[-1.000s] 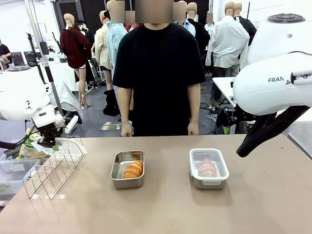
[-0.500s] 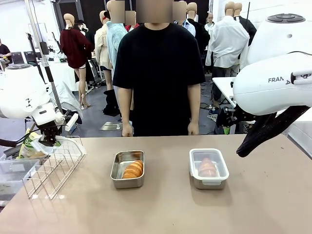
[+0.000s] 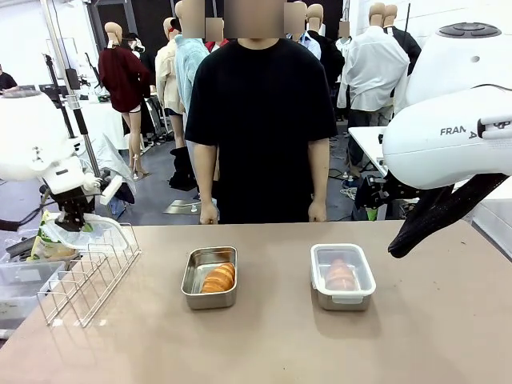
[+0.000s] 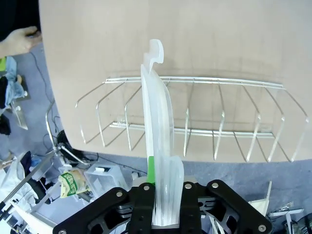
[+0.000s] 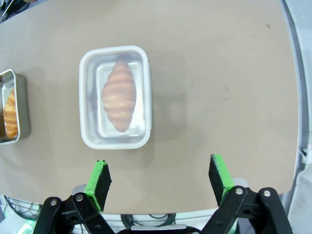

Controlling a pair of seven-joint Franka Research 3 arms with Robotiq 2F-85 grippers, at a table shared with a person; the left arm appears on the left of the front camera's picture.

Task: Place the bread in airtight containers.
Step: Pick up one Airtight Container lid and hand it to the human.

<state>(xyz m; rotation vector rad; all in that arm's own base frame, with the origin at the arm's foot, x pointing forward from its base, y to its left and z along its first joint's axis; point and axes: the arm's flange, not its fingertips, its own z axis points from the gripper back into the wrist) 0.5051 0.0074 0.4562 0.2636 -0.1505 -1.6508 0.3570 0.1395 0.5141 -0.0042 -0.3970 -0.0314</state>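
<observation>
Bread, one golden-brown ridged croissant (image 3: 218, 278), lies in your uncovered shiny steel tub (image 3: 210, 278) mid-bench, while your left tool (image 4: 165, 220) grips a translucent plastic lid (image 4: 159, 141) above the wire rack (image 4: 195, 119) and your right tool (image 5: 159, 181) hangs released.

The left gripper (image 4: 165, 222) has its fingertips hidden behind the translucent lid (image 4: 158, 141) it clamps — one green pad shows through. The open steel tub (image 5: 10, 107) is cut by the right wrist view's edge (croissant (image 5: 9, 112) half-seen).
</observation>
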